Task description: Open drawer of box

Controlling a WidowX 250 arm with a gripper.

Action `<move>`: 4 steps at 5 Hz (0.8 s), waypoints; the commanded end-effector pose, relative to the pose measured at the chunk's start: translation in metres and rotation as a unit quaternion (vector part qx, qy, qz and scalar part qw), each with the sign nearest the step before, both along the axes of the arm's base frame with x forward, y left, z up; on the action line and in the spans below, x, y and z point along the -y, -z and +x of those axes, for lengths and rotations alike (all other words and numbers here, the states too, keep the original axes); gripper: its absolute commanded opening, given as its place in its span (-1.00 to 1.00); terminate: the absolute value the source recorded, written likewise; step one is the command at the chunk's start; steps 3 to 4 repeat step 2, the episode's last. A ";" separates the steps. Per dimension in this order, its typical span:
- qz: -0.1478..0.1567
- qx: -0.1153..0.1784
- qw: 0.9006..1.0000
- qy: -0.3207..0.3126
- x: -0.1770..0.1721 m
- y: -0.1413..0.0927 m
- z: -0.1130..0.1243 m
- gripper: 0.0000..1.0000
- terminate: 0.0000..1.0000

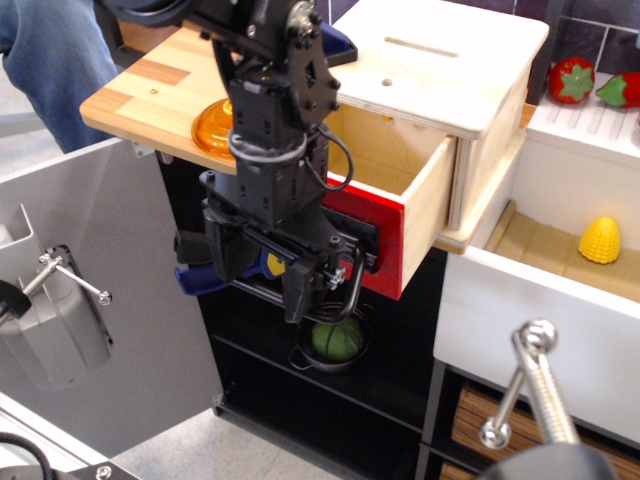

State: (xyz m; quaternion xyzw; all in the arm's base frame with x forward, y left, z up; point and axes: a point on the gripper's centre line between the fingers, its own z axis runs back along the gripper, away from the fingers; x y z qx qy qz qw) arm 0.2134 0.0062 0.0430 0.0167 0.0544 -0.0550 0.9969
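Drawer (405, 215) pulled well out of the box (440, 75), toward the near left, red front facing down-left, pale plywood side showing at right, inside apparently empty. Box sitting on the wooden counter (140, 90), just left of the white sink unit (560, 290). Gripper (262, 272) hanging in front of the red panel, fingers spread apart with nothing between them, seemingly clear of the black loop handle (345, 285), though contact hard to judge with the arm in the way.

Likely light and stiff: thin plywood, no visible load, sliding with little resistance. Glossy front probably slippery, so poor for pressing or pinching. Best hold: the metal loop, hooked or pinched at mid-span and drawn straight along the slide line to avoid racking. Task looking essentially done; little travel left before the drawer could drop out.

Orange dome-shaped object (215, 125) on the counter behind the arm; green vegetable in a pot (335, 340) on the shelf below.
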 end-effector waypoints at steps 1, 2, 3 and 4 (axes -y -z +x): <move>-0.024 0.022 0.998 -0.046 -0.003 -0.061 0.008 1.00 -1.00; -0.025 0.025 0.997 -0.070 -0.010 -0.083 -0.005 1.00 1.00; -0.025 0.025 0.997 -0.070 -0.010 -0.083 -0.005 1.00 1.00; -0.025 0.025 0.997 -0.070 -0.010 -0.083 -0.005 1.00 1.00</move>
